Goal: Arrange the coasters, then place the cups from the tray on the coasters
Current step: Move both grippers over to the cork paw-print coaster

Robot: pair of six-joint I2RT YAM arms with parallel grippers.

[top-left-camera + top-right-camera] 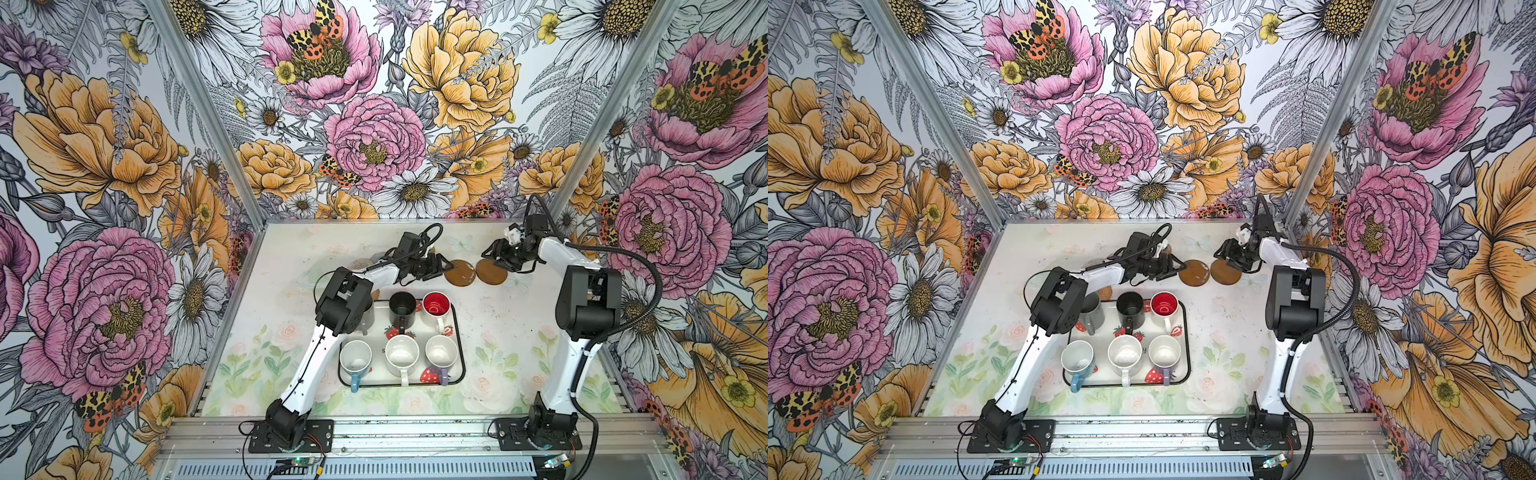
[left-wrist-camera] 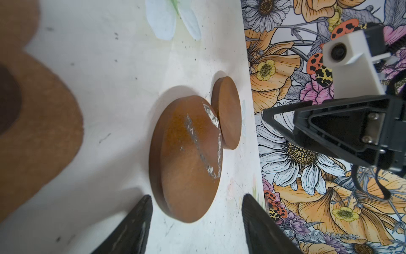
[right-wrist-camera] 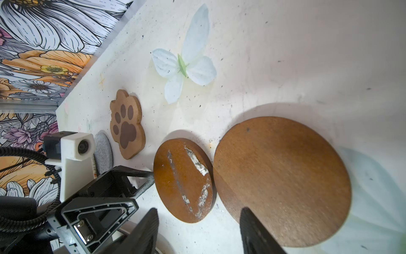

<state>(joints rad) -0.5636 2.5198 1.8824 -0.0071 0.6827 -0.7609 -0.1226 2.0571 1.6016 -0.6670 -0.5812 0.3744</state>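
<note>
Your bench [image 1: 511,332] carries the tray [image 1: 457,332] of six cups [image 1: 402,353] at its middle and two brown discs [image 1: 460,273] side by side nearer the back edge, where your spread, empty left fingers [image 2: 131,231] and right fingers [image 3: 257,233] could collide reaching together.

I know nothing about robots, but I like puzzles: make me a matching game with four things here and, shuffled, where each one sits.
1 black mug
2 lilac mug
3 scratched disc
4 paw coaster

a on the table beside the plain disc
b tray, back row, middle
c on the table beside the grey coaster
d tray, front row, right end

Pairs: 1-b, 2-d, 3-a, 4-c
</note>
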